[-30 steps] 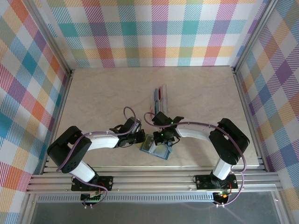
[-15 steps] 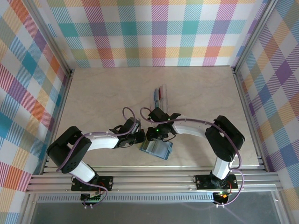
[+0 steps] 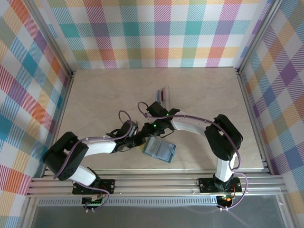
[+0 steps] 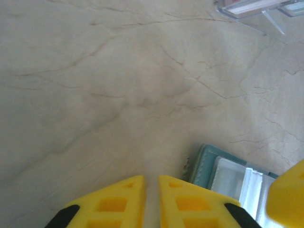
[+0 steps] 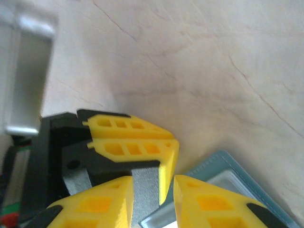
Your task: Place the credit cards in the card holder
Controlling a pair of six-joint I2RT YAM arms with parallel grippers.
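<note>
Top cam: high, looks down on table (image 3: pixel 104 95). Wrist cams: close, low; all 3 share card holder (image 3: pixel 159 150).

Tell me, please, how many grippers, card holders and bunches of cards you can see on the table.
Grippers: 2 (left gripper, right gripper)
Card holder: 1
Bunch of cards: 1
Total: 4

No text, label, brand, number or sign can be read in any view. The card holder (image 3: pixel 159 150), at lower centre of the top view, and the credit cards (image 3: pixel 163 95) just above centre are seen too small for any print to be made out. In the wrist views the surfaces are blurred.
</note>
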